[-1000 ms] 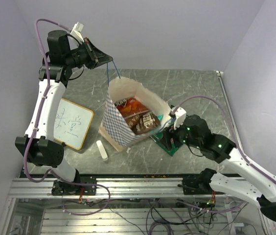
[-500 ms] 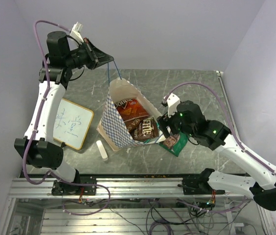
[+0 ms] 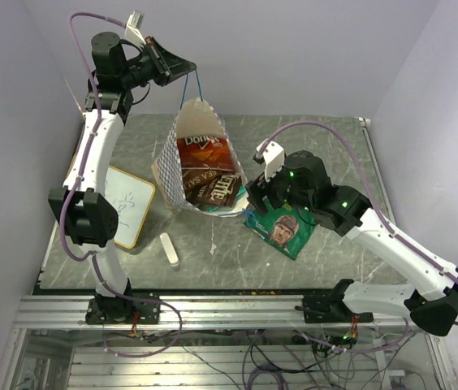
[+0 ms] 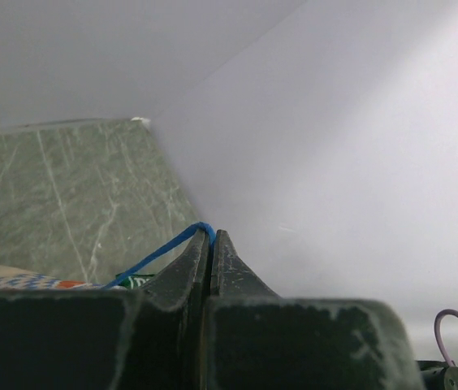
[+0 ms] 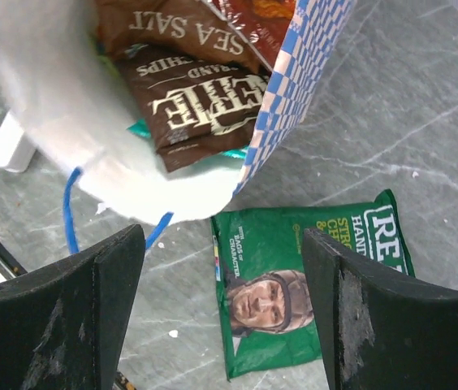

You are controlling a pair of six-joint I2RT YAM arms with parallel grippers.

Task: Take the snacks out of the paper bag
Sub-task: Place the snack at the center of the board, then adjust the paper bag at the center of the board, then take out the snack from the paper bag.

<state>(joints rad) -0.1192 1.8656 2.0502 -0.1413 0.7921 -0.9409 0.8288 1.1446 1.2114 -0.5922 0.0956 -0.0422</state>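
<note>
Emptying is barely underway
Green packet (image 3: 282, 230) is lying at paper bag's (image 3: 199, 120) four o'clock, others inside; left gripper (image 3: 188, 69) pinching its handle (image 4: 168, 248), right gripper (image 5: 222, 244) gaping empty

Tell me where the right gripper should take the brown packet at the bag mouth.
Probably pinch the brown packet by its exposed near edge, lying flat just inside the mouth of the tilted paper bag. Bring the open right gripper in through the mouth, jaws across that thin edge.
</note>
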